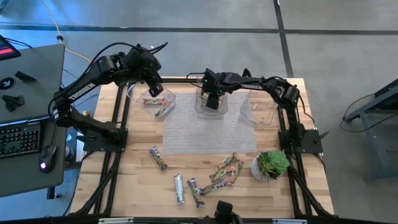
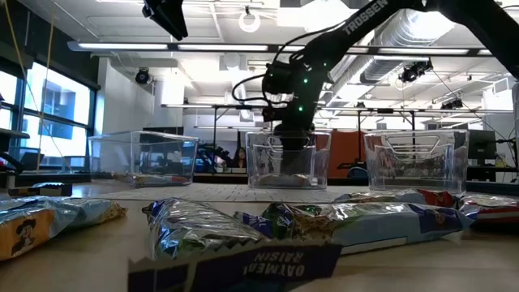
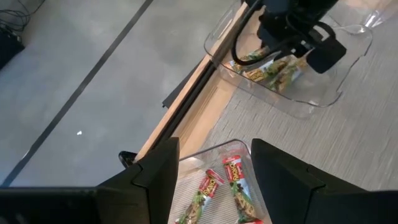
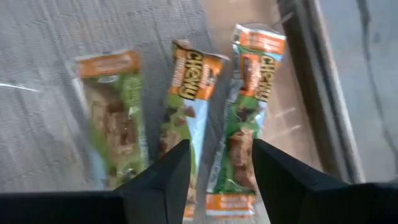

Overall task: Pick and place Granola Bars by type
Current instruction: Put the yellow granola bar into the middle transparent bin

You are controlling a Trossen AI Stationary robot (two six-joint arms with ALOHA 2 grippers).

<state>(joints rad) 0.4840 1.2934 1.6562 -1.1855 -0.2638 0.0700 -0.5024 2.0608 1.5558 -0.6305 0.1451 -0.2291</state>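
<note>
Three clear bins stand in a row at the table's far edge. My left gripper (image 1: 153,86) (image 3: 214,168) hovers open and empty above the left bin (image 1: 168,104), which holds red-white-green bars (image 3: 209,185). My right gripper (image 1: 212,99) (image 4: 217,171) is open, reaching down into the middle bin (image 1: 200,107). Three orange-green bars (image 4: 184,99) lie flat on that bin's floor. Its fingers stand on either side of the gap between two of those bars, and I see no touch. Several loose bars (image 1: 227,169) lie near the table's near edge, among them a purple one (image 1: 158,157) and a white-silver one (image 1: 179,188).
The right bin (image 1: 260,113) stands beside the middle one. A grey mat (image 1: 208,134) covers the table's middle. A small green potted plant (image 1: 271,165) sits near the right edge, close to the loose bars. A desk with a keyboard (image 1: 18,140) stands left of the table.
</note>
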